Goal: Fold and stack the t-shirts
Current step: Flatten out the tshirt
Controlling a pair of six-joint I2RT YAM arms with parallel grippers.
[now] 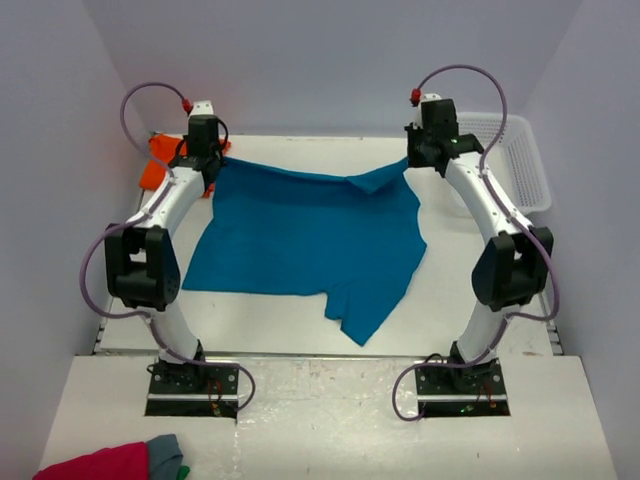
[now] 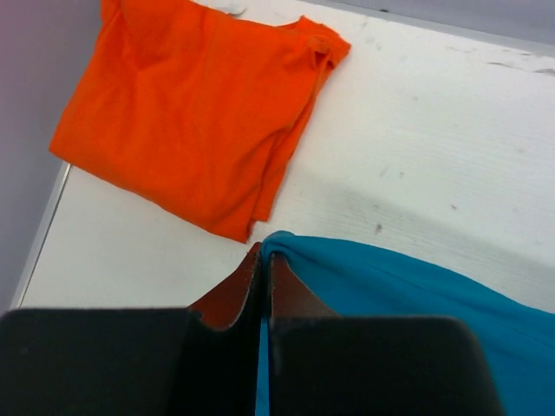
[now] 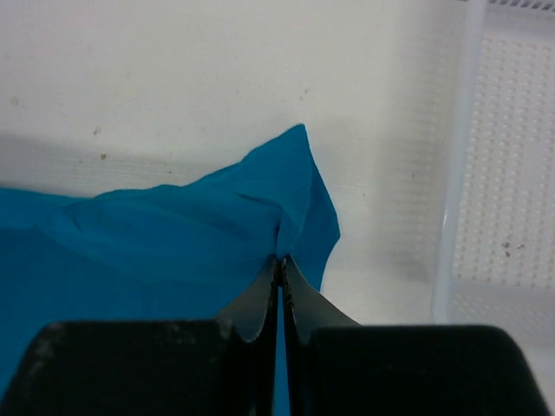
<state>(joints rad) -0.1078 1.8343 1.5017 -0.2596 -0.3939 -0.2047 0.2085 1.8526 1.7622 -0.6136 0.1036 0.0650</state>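
Both pincers are clamped on the teal t-shirt (image 1: 310,240), the left gripper (image 2: 263,260) pinching its corner just beside the folded orange t-shirt (image 2: 191,113), the right gripper (image 3: 282,260) its other corner well away, so the held edge runs crosswise while the body lies spread nearward of the orange one.

From above I see the teal t-shirt (image 1: 310,240) spread over the desk (image 1: 455,300), its far corners pinched by my left gripper (image 1: 210,182) and right gripper (image 1: 412,160). The orange t-shirt (image 1: 155,165) lies far left, partly behind the left arm. A white basket (image 1: 525,165) sits far right.
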